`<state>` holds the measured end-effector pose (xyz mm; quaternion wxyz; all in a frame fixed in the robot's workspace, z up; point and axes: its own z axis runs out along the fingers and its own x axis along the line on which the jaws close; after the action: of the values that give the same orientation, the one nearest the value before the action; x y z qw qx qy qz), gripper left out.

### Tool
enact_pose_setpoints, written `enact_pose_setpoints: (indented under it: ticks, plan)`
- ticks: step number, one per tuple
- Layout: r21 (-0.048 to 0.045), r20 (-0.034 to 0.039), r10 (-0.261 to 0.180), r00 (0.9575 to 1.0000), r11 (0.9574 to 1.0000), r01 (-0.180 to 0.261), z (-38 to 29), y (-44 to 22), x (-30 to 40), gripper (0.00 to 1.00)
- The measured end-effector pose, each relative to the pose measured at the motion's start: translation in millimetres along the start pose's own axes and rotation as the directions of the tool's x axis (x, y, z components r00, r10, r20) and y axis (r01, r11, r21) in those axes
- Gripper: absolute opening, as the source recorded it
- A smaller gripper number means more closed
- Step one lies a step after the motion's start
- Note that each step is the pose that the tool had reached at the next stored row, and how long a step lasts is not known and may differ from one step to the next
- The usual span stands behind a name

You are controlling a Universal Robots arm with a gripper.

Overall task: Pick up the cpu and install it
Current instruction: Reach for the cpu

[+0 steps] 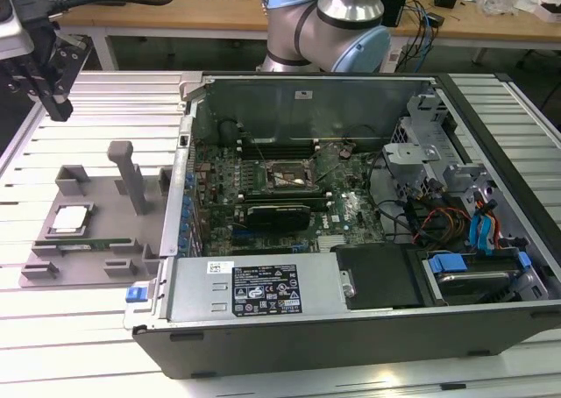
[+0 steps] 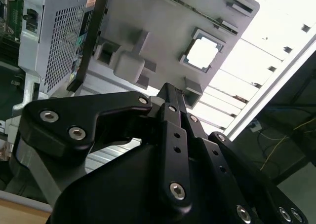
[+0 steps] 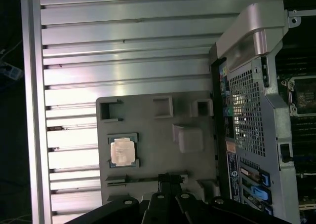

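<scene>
gripper (image 1: pixel 60 109) hovering clenched, grasping nothing, near grey tray (image 1: pixel 110 212); cpu (image 1: pixel 70 220) lying in tray recess, beside open computer case (image 1: pixel 351 341).

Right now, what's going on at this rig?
The arm's gripper hangs above the slatted table near the grey fixture tray, shut and holding nothing. The cpu lies untouched in its pocket on that tray. The open computer case sits on the exterior view's right.
</scene>
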<state>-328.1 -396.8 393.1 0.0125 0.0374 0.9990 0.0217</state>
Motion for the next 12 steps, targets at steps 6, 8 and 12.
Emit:
enact_pose_setpoints:
  ticks: [6, 8, 12]
  plan:
    - [0.0, 0.0, 0.0, 1.0, 1.0, 0.0, -0.2, -0.6, 9.7, 0.11]
    - [0.0002, 0.0, 0.0, 1.0, 1.0, 0.0, -0.3, -0.7, 12.4, 0.11]
    - [0.0002, 0.0001, 0.0, 1.0, 1.0, 0.0, -0.4, -1.1, 18.1, 0.11]
